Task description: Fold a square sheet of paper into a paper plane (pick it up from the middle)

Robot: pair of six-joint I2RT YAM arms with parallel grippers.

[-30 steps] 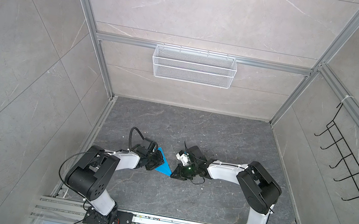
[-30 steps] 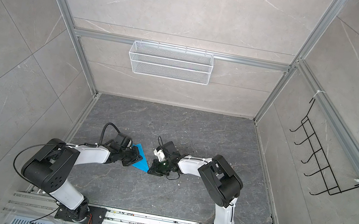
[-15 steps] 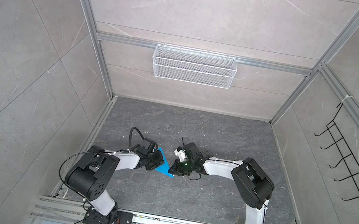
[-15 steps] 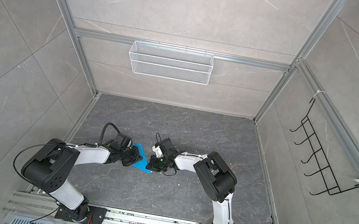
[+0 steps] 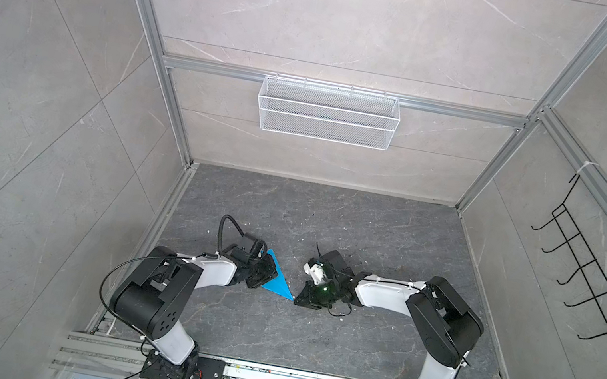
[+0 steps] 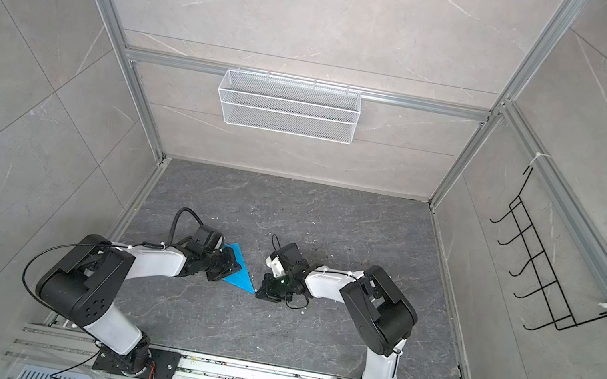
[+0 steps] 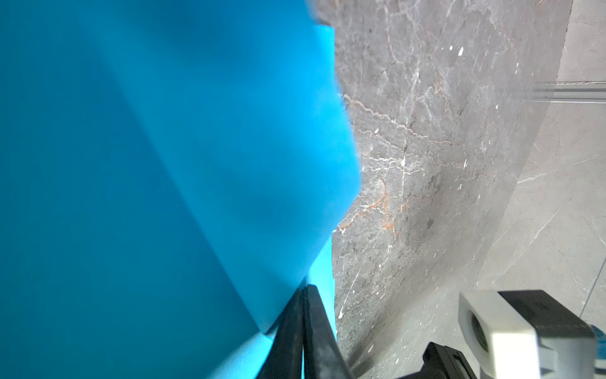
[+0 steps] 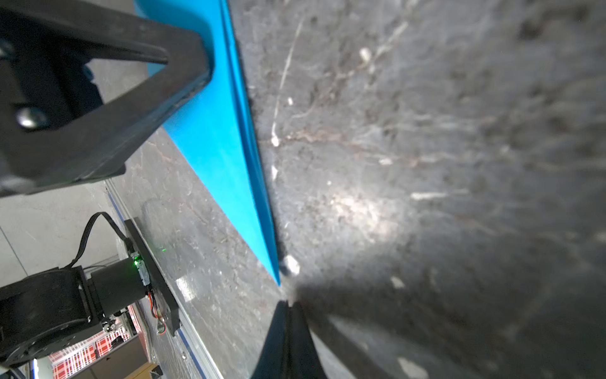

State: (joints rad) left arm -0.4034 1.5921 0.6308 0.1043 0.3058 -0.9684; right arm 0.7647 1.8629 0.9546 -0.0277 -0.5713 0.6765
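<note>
- Top views, both: at the near edge of the bench (image 5: pixel 309 339), dark grey veined stone, two white-and-black arms reach in low from the rail.
- On the near half, left of centre, sits the paper plane (image 5: pixel 278 281). It's thin bright blue paper folded to a sharp triangle, nose aimed at the bench's right side.
- Left wrist view: the left gripper (image 7: pixel 303 290) is pinched tight on the paper plane (image 7: pixel 164 164) at the end away from the nose. Black fingers together, smooth blue layers, one crisp fold line.
- Right wrist view: the right gripper (image 8: pixel 288 303) has its jaws pressed together on nothing, tips down just beside the nose of the paper plane (image 8: pixel 226 137). Touching or not, can't tell.
- Far wall: a white wire-mesh basket (image 5: pixel 328 112). On the right wall, a black hook rack (image 5: pixel 589 283).
</note>
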